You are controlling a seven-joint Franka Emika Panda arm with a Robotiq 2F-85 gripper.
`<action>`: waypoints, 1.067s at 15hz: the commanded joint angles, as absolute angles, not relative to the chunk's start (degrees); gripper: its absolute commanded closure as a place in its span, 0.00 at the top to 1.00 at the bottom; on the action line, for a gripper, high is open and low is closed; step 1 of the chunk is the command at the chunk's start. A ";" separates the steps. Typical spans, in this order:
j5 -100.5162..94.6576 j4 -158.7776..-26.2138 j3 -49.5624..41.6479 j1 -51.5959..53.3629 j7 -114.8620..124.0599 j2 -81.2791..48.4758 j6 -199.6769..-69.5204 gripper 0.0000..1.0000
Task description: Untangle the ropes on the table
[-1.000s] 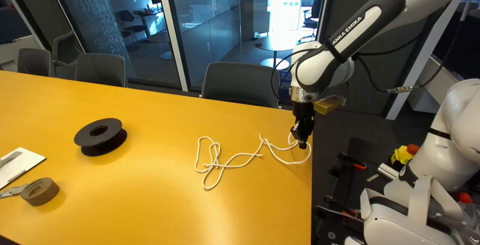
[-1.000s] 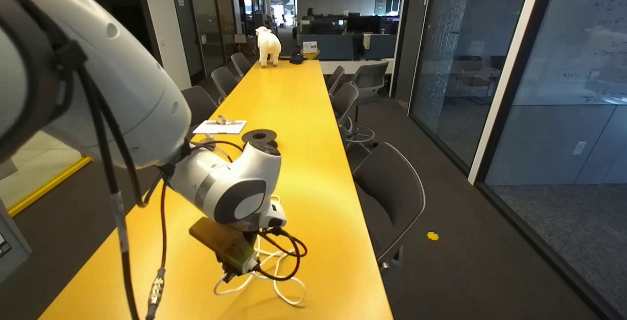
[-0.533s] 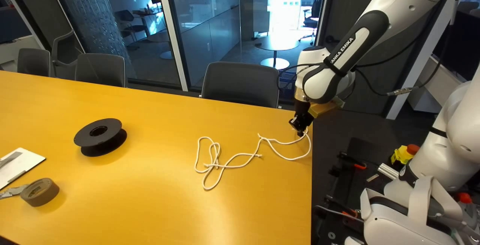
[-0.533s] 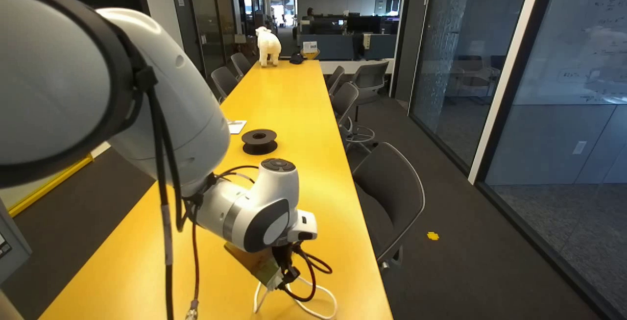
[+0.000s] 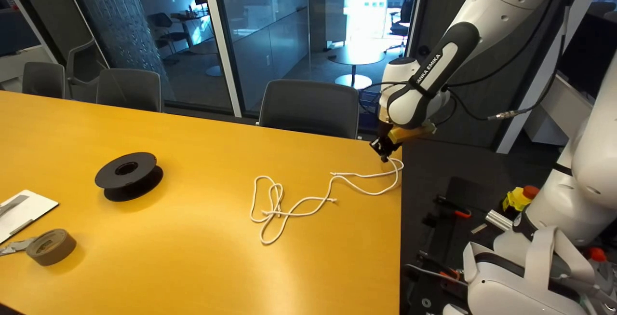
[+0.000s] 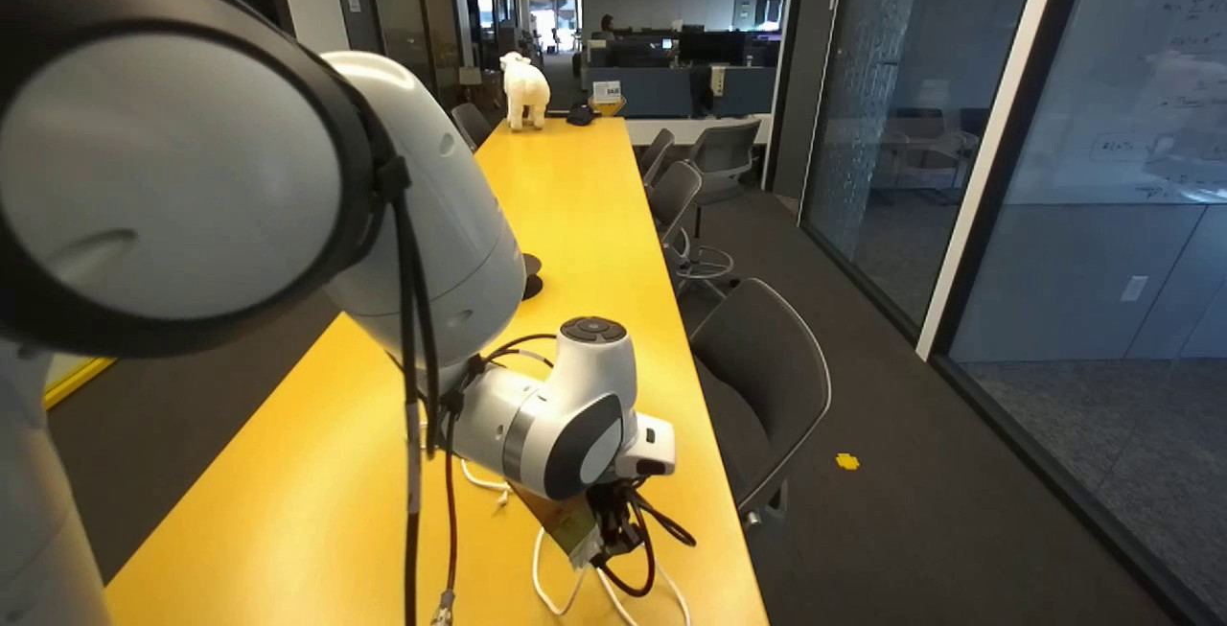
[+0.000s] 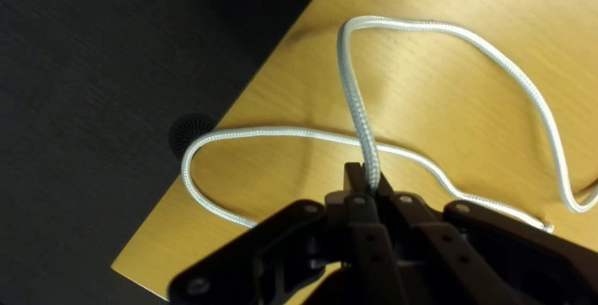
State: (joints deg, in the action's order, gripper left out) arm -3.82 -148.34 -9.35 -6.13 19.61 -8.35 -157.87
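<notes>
Gripper: fingers together, clamped on a strand of the white ropes; in an exterior view it hangs over the tabletop near the far right corner
White ropes: the pinched strand runs from the fingertips to a bend, crossing above another length; a loop juts slightly past the tabletop's edge in the wrist view; in an exterior view the remainder lies in crossing loops from the right edge inward
Black spool: lies flat, well apart from the ropes, nearer the far edge
Tape roll: rests toward the near edge
</notes>
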 commanded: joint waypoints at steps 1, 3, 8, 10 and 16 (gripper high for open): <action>-2.76 -141.32 -9.19 -4.44 21.26 -14.09 -157.30 0.01; -1.65 -137.32 -8.91 -3.87 20.99 -17.47 -155.86 0.01; 2.00 -129.28 -8.36 -3.50 20.14 -25.00 -152.56 0.43; 3.23 -126.96 -8.30 -3.51 20.14 -26.82 -151.44 0.59; 2.73 -122.95 -9.20 -0.90 22.56 -27.65 -150.62 0.99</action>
State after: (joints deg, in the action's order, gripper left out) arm 2.66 -125.54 -8.40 -3.32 20.63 -27.68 -151.92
